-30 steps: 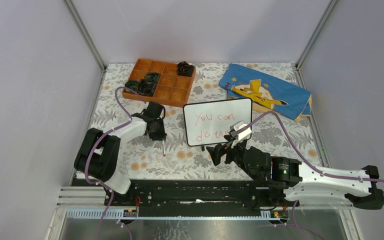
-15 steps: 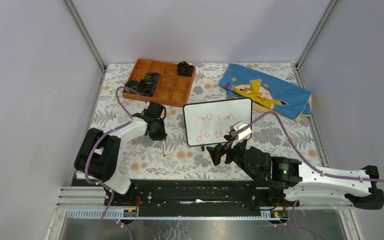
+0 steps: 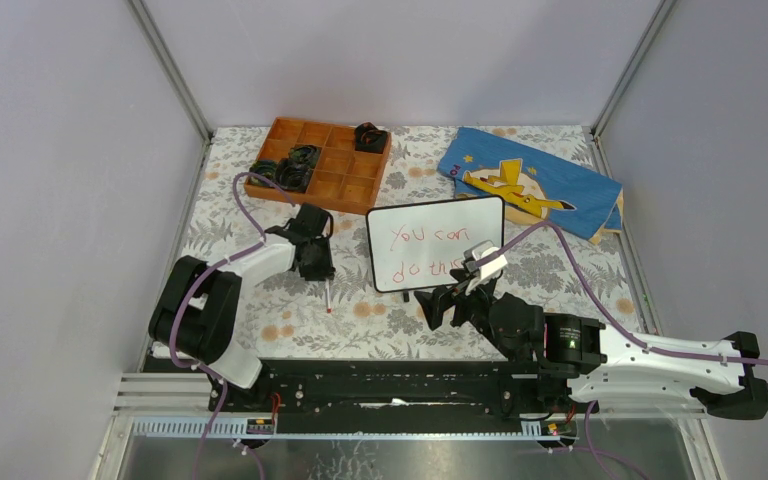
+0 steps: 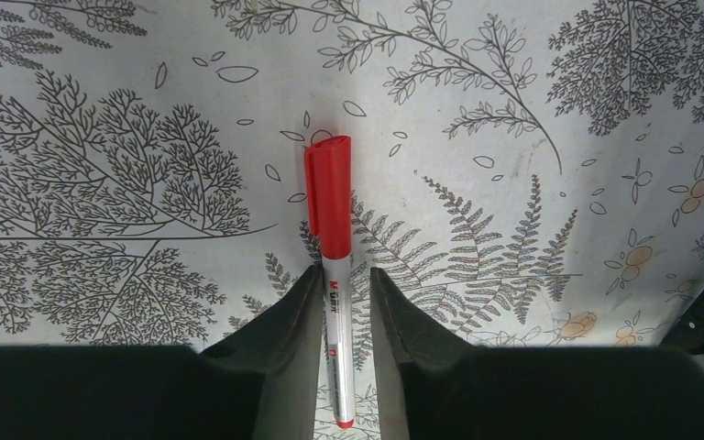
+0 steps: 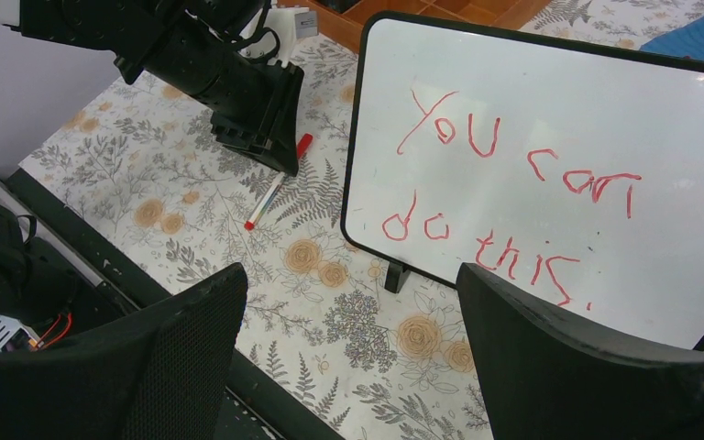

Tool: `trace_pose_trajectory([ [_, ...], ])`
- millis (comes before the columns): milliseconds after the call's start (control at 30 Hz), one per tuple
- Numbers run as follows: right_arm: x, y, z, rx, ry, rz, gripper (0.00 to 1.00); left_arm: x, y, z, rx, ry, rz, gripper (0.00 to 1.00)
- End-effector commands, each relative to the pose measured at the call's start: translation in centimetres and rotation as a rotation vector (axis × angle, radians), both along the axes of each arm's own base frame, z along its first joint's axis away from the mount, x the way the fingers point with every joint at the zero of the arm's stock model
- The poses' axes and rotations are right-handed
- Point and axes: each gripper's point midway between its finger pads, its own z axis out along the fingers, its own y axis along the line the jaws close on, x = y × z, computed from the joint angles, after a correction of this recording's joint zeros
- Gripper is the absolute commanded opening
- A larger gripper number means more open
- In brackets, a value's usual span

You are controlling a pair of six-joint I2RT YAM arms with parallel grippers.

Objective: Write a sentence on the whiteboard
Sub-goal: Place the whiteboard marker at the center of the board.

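The whiteboard [image 3: 436, 245] stands upright mid-table on small black feet, and also fills the upper right of the right wrist view [image 5: 550, 101]. The sentence [image 5: 513, 183] reads "You can do this." in red, in two lines. A red-capped marker [image 4: 335, 275] lies flat on the floral table cover, left of the board [image 3: 328, 297]. My left gripper [image 4: 345, 269] straddles it, slightly open. The marker rests against the left finger, with a gap to the right one. My right gripper [image 5: 350, 275] hangs wide open and empty in front of the board's lower edge [image 3: 447, 305].
An orange compartment tray [image 3: 325, 165] with black items sits at the back left. A blue cloth with a yellow figure [image 3: 530, 182] lies at the back right. Grey walls close in both sides and the back.
My left jaws have eased apart a little around the marker. The right arm has barely shifted.
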Motion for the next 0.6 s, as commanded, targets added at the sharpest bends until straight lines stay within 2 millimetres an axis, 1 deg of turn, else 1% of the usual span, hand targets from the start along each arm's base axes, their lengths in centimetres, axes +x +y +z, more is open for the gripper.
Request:
trace_pose_trajectory([
  [0,0.4,-0.2,2.1,0.073,-0.011,-0.033,0.91,0.7,0.1,0.5,0.026,-0.038,-0.007,0.35],
  [100,0.5,-0.3,2.3,0.065,-0.018,-0.035,0.91,1.0,0.2,1.6,0.033,-0.077,0.002,0.46],
  [233,0.5,-0.3,2.9,0.049,-0.03,-0.035,0.91,1.4,1.1,3.6,0.053,-0.161,0.053,0.67],
  [300,0.6,-0.4,3.3,0.042,-0.038,-0.037,0.91,1.7,1.8,4.7,0.07,-0.211,0.085,0.75],
  [400,0.8,-0.4,3.9,0.035,-0.053,-0.04,0.91,2.1,2.1,6.7,0.067,-0.284,0.11,0.81],
  [567,1.6,-0.8,4.1,-0.001,-0.089,-0.085,0.92,2.7,2.6,11.6,0.067,-0.477,0.123,0.83],
])
